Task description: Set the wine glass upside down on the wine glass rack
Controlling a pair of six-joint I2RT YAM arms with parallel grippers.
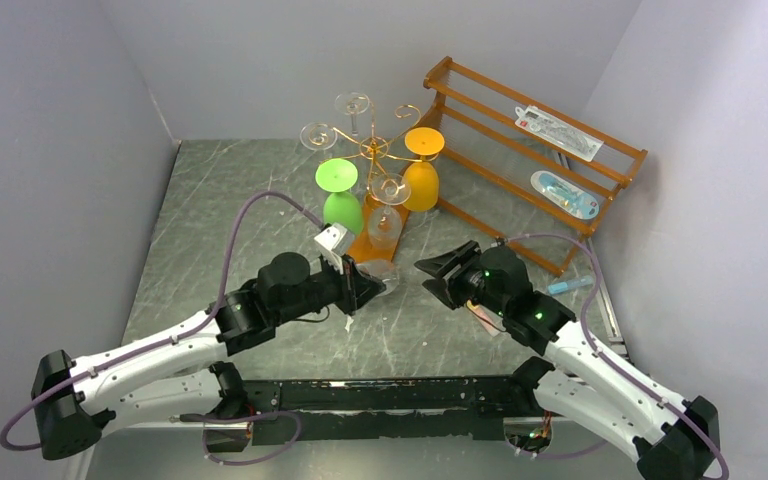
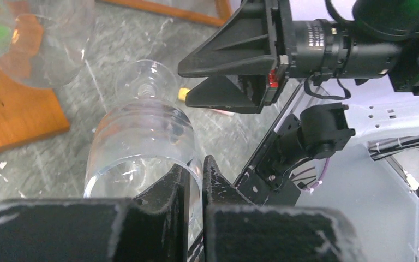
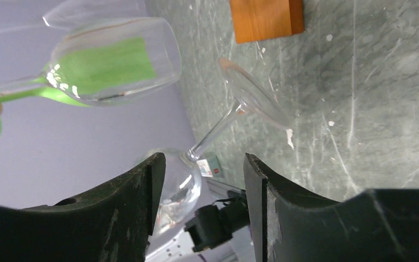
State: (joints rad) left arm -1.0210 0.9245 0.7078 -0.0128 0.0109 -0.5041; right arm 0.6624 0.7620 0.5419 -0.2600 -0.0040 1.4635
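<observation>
My left gripper [image 1: 360, 285] is shut on the rim of a clear wine glass [image 1: 388, 283], one finger inside the bowl and one outside. The glass [image 2: 142, 136] lies roughly level, its foot pointing away towards my right gripper [image 2: 234, 71]. My right gripper [image 1: 438, 272] is open and empty, facing the foot of the glass from the right. In the right wrist view the stem [image 3: 218, 131] runs just beyond the open gripper [image 3: 203, 185]. The gold wire rack [image 1: 375, 150] stands behind on its orange-brown base [image 1: 365, 248].
The rack holds three clear glasses, a green one [image 1: 338, 190] and an orange one [image 1: 422, 165], hung upside down. A brown slatted wooden shelf [image 1: 490, 150] with packaged items stands at the back right. Grey walls close in on three sides.
</observation>
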